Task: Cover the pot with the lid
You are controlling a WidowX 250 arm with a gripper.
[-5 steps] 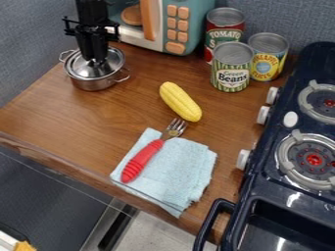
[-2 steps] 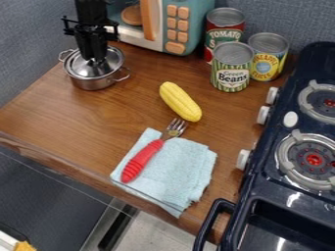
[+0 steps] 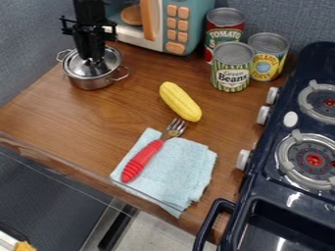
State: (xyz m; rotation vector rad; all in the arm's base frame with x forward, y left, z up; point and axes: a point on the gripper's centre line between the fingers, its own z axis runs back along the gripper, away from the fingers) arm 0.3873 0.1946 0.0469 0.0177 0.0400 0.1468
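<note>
Lid [image 3: 76, 64], round and face up, sits on the steel pot [image 3: 93, 84] on the worktop [image 3: 72, 110], between ten and eleven o'clock; the pot's long axis, handle to handle, runs from ten to nearly four. The black hand [image 3: 95, 60] hangs over the lid's middle, pointing down toward six; whether it is apart, together or clamped, I cannot tell. Near one o'clock stand a red-labelled can [image 3: 223, 37], a green-striped can [image 3: 230, 73] and a yellow-labelled can [image 3: 266, 63], all printed.
</note>
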